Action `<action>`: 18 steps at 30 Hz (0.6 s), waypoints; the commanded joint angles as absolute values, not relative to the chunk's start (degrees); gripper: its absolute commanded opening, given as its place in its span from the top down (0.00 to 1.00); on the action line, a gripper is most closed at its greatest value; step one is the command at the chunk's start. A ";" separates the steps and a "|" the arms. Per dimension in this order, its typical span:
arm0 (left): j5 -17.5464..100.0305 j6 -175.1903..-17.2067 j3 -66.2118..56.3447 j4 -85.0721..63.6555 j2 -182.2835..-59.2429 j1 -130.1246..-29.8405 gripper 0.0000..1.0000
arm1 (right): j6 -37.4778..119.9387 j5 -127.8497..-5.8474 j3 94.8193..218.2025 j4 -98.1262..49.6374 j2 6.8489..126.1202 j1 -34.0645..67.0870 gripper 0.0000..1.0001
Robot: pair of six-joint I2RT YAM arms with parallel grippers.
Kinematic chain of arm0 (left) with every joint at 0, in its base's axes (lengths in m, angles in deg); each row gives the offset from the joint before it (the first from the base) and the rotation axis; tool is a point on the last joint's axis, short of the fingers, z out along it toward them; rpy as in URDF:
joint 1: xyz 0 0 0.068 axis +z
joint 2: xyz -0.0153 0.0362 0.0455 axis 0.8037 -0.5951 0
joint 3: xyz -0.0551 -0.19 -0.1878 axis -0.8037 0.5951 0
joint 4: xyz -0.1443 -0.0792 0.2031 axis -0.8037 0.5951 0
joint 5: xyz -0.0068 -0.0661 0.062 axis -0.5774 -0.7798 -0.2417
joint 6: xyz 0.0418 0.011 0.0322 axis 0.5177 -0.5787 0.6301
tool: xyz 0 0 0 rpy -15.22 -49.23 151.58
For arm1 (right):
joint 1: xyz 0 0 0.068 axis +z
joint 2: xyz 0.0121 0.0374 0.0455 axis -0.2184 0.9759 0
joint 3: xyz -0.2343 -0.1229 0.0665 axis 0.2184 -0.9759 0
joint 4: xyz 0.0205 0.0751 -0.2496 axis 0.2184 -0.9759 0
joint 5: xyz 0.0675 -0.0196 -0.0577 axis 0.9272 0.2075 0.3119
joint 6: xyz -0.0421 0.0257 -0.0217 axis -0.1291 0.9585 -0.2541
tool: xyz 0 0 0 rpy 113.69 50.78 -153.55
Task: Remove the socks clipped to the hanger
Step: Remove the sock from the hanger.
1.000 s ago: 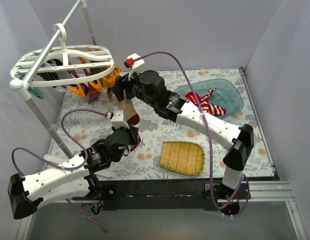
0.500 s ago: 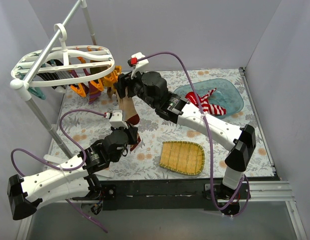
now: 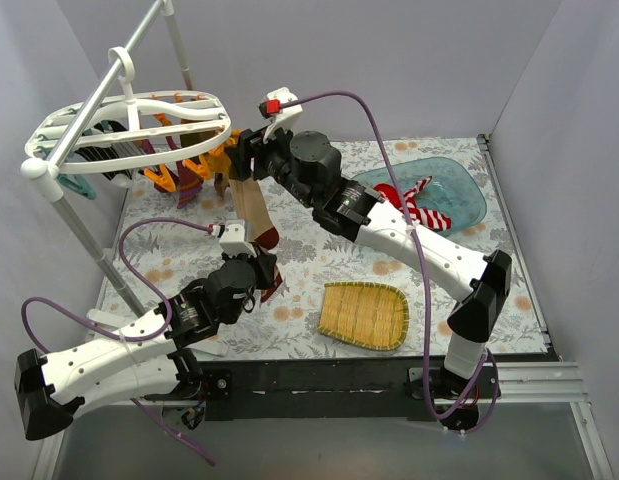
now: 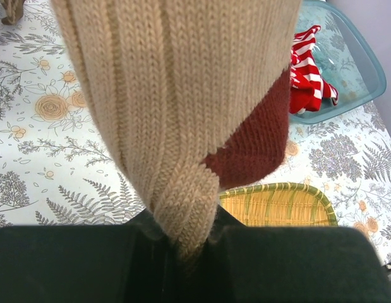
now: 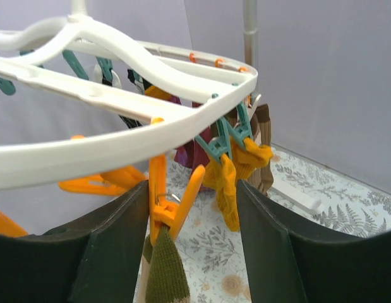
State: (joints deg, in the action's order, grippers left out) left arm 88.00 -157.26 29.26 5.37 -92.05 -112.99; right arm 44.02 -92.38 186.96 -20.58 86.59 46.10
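A white plastic oval drying hanger (image 5: 119,142) hangs by its hook from a grey-white pole stand (image 3: 84,235) at the far left of the table. Orange and teal clips dangle from its ribs.

From an orange clip (image 5: 165,205) at the hanger's near right edge hangs a beige sock (image 3: 251,205) with a maroon toe. The sock is pulled taut, down toward the left arm. The left gripper (image 4: 186,246) is clenched on the sock's lower end. The knit bunches between its black fingers.

The right gripper (image 5: 192,196) is raised to the hanger's rim. Its jaws stand apart, one finger on each side of that orange clip. Just behind, a teal clip (image 5: 217,148) hangs from the rim. More socks (image 3: 187,186) hang from clips farther left.

Red-and-white striped socks (image 3: 414,205) lie in a clear teal tray (image 3: 459,190) at the far right. A woven bamboo basket (image 3: 364,315) sits near the front edge.

The table wears a floral cloth (image 3: 309,260), and plain pale grey walls close in three sides.
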 commanded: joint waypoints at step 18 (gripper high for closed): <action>87.65 -156.51 27.07 5.46 -92.56 -113.25 1.00 | 44.17 -91.80 196.19 -19.87 90.96 45.92 0.46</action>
